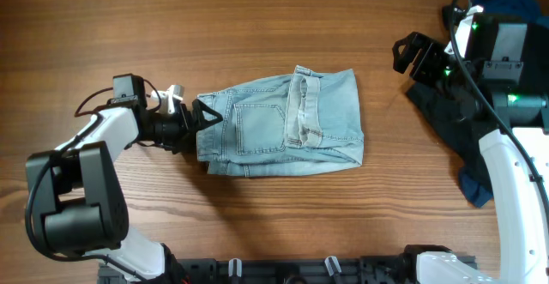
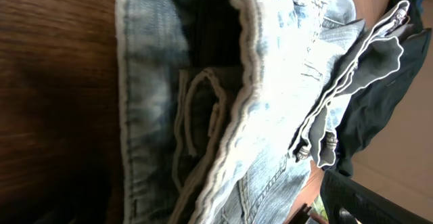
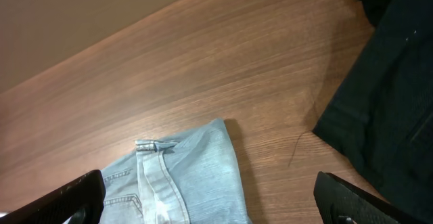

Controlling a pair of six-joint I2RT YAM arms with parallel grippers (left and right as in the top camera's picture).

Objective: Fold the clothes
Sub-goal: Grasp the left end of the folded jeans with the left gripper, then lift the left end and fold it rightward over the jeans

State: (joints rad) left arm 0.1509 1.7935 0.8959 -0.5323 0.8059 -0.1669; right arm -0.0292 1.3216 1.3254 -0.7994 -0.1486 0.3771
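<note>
The light-blue denim garment (image 1: 283, 121) lies folded into a rough rectangle at the table's middle, with a patch pocket and the waistband on top. My left gripper (image 1: 202, 121) is low at its left edge, turned on its side, with its jaws apart and denim between them. In the left wrist view the denim (image 2: 284, 68) fills the middle of the frame, and only one dark finger (image 2: 358, 200) shows clearly. My right gripper (image 1: 412, 57) is open and empty, raised at the right. Its wrist view shows the denim's right end (image 3: 183, 176) between the two fingers (image 3: 210, 204).
A black garment (image 1: 446, 117) lies at the right under the right arm; it also shows in the right wrist view (image 3: 385, 102) and the left wrist view (image 2: 379, 82). Dark blue cloth (image 1: 473, 190) lies beside it. The table is wood (image 1: 257, 27).
</note>
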